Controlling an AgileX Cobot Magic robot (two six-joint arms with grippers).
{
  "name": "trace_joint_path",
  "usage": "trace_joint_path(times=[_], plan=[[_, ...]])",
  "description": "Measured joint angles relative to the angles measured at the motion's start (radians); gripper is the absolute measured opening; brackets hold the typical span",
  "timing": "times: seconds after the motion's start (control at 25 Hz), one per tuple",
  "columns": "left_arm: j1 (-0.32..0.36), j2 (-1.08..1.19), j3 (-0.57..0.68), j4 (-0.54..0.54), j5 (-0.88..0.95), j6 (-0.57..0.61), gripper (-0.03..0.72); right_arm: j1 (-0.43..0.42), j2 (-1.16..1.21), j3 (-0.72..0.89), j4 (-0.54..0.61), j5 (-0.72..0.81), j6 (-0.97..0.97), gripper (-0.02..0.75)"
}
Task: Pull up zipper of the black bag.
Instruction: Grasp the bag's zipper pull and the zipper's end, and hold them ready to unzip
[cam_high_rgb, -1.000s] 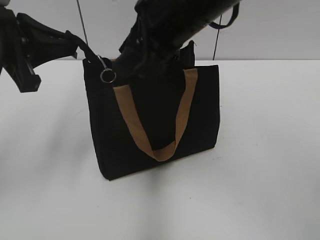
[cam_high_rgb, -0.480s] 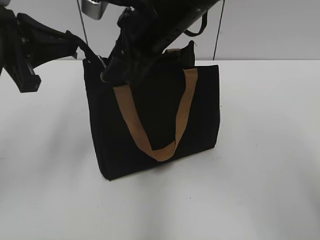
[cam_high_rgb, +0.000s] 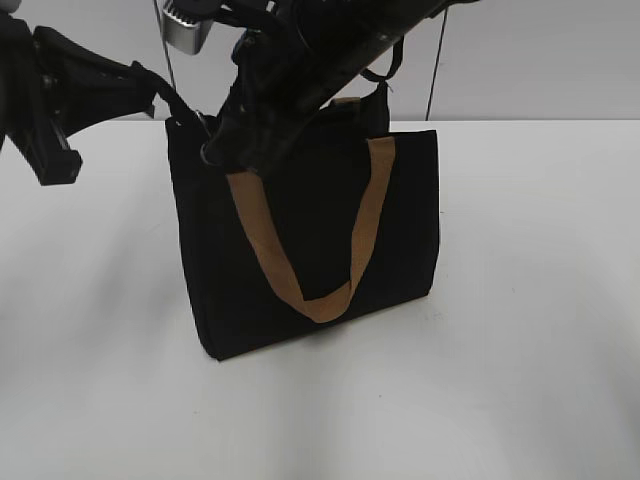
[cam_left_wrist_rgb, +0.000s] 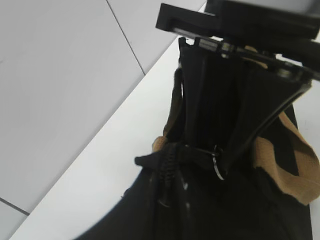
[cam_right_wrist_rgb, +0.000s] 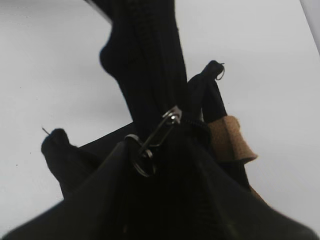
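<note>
We see the black bag (cam_high_rgb: 305, 240) standing upright on the white tabletop (cam_high_rgb: 520, 380), a little left of the middle of the scene, with one tan strap handle (cam_high_rgb: 310, 250) hanging in a loop down its near face. The left tool (cam_high_rgb: 165, 95) comes in from the far left and meets the bag's top left corner; a black tab of fabric runs from that corner to its tip, so it seems to be pinching the corner, though we cannot tell from these views how its jaws stand. The right tool (cam_high_rgb: 225, 150) reaches down at a slant from the upper right, across the top of the bag, and its dark tip sits at the top edge near that same left corner, covering the spot in the exterior view. In the left wrist view the zipper (cam_left_wrist_rgb: 218, 162) shows as a thin metal ring just beside the black fingers (cam_left_wrist_rgb: 240, 125) of the right tool, which come down on the zip line. In the right wrist view the ring and slider lie on the black zip, between the dark fingertips of the right tool; whether the jaws grip the ring we cannot tell.
</note>
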Motion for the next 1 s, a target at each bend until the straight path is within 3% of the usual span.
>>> trace_joint_path(times=[0.2,0.44,0.84,1.0], plan=[[0.000,0.000,0.000,0.000,-0.003,0.000,0.033,0.000,0.000,0.000,0.000,0.001,-0.001,0.188],[0.000,0.000,0.000,0.001,-0.009,0.000,0.033,0.000,-0.001,0.000,0.000,0.013,-0.001,0.009],[0.000,0.000,0.000,0.014,-0.030,0.000,0.033,0.000,-0.050,0.000,-0.002,0.053,0.001,0.000],[0.000,0.000,0.001,0.144,-0.019,-0.085,0.032,0.000,-0.050,0.000,-0.001,0.058,0.008,0.000]])
